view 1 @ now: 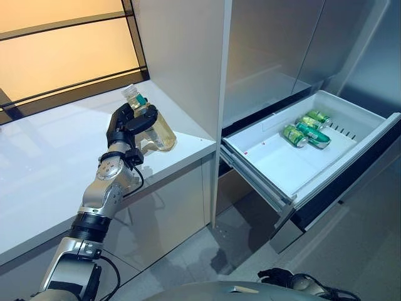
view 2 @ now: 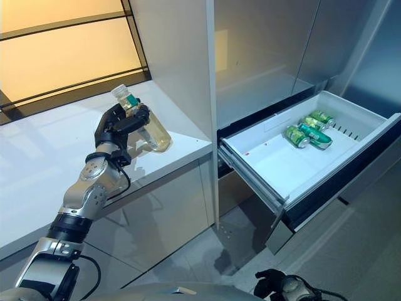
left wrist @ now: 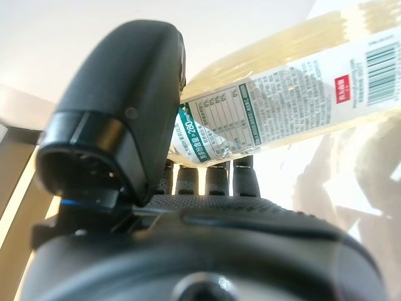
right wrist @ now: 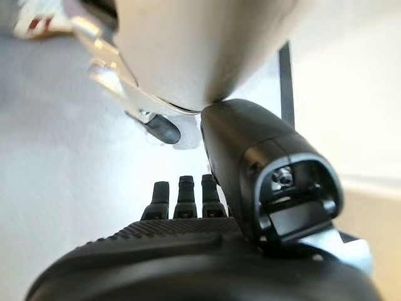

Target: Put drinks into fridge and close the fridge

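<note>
My left hand (view 1: 125, 128) is shut on a clear bottle of pale yellow drink (view 1: 161, 128) with a green-and-white label. It holds the bottle tilted over the white counter (view 1: 50, 163), cap up and away, base close to the counter top. In the left wrist view the thumb (left wrist: 125, 106) and the fingers wrap the bottle (left wrist: 282, 113). The fridge drawer (view 1: 269, 169) stands pulled out to the right of the counter. Green cans (view 1: 307, 132) lie at its far end. My right hand (right wrist: 188, 251) hangs low and empty with straight fingers; it also shows in the left eye view (view 1: 282, 276).
A tall grey cabinet panel (view 1: 182, 56) stands between the counter and the fridge. The closed upper fridge doors (view 1: 269, 44) are above the drawer. A dark-framed window (view 1: 62, 56) runs behind the counter. The near part of the drawer floor is bare.
</note>
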You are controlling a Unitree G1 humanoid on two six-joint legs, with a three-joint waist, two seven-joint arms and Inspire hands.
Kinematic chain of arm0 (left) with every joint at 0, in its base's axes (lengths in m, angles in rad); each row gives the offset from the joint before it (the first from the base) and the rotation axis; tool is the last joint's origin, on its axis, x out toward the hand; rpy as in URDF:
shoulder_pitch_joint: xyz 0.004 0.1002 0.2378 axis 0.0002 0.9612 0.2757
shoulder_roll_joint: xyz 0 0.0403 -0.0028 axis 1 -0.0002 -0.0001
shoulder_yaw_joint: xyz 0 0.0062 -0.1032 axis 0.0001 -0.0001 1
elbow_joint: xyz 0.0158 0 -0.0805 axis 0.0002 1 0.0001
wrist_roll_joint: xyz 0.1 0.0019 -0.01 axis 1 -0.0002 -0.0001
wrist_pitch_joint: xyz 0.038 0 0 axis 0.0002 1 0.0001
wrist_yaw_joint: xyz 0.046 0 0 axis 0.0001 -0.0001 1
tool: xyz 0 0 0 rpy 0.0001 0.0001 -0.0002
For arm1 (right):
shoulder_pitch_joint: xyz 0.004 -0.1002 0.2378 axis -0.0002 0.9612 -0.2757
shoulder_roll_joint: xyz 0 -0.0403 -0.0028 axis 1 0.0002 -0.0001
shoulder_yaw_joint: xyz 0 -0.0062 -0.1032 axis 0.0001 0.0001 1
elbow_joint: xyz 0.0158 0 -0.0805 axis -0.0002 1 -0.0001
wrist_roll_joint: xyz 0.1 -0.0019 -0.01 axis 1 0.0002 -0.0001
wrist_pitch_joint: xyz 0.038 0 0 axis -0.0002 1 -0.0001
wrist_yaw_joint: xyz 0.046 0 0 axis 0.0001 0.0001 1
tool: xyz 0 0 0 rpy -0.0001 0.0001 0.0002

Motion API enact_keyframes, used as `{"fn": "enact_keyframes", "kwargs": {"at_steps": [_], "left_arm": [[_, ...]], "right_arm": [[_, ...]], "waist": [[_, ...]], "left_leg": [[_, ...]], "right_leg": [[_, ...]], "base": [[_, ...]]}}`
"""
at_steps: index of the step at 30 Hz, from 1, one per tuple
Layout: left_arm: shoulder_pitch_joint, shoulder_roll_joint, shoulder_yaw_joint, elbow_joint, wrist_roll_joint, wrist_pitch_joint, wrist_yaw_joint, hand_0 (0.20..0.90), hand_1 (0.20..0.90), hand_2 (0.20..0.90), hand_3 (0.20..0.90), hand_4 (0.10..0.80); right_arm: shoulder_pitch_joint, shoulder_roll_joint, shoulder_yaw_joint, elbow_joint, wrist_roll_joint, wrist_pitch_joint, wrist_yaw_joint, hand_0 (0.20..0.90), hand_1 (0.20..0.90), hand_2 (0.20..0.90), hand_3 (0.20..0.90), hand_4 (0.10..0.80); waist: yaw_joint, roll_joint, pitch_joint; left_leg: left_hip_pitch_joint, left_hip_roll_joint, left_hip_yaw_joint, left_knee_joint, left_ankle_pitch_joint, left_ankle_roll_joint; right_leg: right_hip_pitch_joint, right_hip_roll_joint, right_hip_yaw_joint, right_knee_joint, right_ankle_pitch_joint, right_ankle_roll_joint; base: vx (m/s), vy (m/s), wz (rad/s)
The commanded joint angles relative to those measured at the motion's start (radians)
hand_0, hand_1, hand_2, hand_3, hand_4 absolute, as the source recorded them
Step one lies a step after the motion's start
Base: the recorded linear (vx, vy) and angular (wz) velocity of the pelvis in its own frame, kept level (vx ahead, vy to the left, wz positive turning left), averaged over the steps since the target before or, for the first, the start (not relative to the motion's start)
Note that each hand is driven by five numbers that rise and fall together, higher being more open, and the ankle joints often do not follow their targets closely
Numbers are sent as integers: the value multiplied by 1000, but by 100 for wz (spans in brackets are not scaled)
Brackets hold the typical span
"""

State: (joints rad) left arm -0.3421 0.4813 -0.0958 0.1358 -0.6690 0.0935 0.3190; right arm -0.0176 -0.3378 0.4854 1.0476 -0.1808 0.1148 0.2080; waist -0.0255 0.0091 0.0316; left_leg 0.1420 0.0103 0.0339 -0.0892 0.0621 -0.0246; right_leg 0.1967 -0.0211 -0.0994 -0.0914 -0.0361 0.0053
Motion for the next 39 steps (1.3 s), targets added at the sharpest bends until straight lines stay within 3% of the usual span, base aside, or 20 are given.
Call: {"fn": "enact_keyframes", "kwargs": {"at_steps": [1,11,21,25,27,28,30,32,39], "left_arm": [[-229,70,-1,-145,46,-171,-37,300,300,300,200,100],[-232,121,-58,-294,91,-150,-97,300,300,300,200,100],[-243,141,-88,-356,53,-215,-157,300,300,300,200,100],[-232,143,-87,-383,44,-240,-179,300,300,300,200,100],[-231,154,-92,-383,52,-250,-182,300,300,300,200,100],[-227,154,-90,-373,56,-264,-189,300,300,300,200,100],[-177,152,-72,-352,61,-329,-230,300,300,300,200,100],[-179,157,-67,-372,57,-308,-227,300,300,300,200,100],[-187,195,-67,-424,43,-252,-228,300,300,300,200,100]], "right_arm": [[-30,23,76,-54,-75,-51,96,900,900,900,900,800],[-106,-22,186,-319,-200,-11,173,900,900,900,900,800],[-171,-61,194,-576,-132,-45,197,900,900,900,900,800],[-237,-102,188,-675,-155,-104,252,900,900,900,900,800],[-254,-119,181,-750,-162,-65,276,900,900,900,900,800],[-267,-130,168,-760,-145,-100,291,900,900,900,900,800],[-208,-123,187,-673,-152,-292,235,900,900,900,900,800],[-200,-105,210,-700,-136,-330,239,900,900,900,900,800],[-250,-135,218,-1003,13,-281,406,900,900,900,900,800]], "waist": [[21,-13,-15],[56,-19,-10],[58,-21,-3],[61,-20,1],[62,-23,5],[61,-22,6],[60,-15,9],[63,-12,7],[72,-15,5]], "left_leg": [[0,-44,-90,2,-98,17],[-12,-51,-111,2,-90,14],[-18,-57,-114,2,-82,12],[-17,-57,-111,2,-79,14],[-16,-59,-111,2,-76,10],[-21,-58,-111,2,-66,12],[-24,-61,-110,2,-67,17],[-17,-61,-112,2,-80,20],[-14,-60,-107,2,-76,20]], "right_leg": [[-53,-22,-9,24,22,70],[-49,-30,-32,16,27,73],[-52,-35,-39,18,35,75],[-51,-37,-42,19,40,75],[-53,-38,-46,24,41,76],[-60,-39,-45,28,48,75],[-65,-38,-37,30,46,77],[-51,-39,-38,21,35,78],[-46,-41,-42,21,38,85]], "base": [[-32,2,6],[-38,11,6],[-44,19,5],[-44,26,2],[-56,17,0],[-76,31,0],[-55,48,-2],[-2,23,0],[-16,3,1]]}}
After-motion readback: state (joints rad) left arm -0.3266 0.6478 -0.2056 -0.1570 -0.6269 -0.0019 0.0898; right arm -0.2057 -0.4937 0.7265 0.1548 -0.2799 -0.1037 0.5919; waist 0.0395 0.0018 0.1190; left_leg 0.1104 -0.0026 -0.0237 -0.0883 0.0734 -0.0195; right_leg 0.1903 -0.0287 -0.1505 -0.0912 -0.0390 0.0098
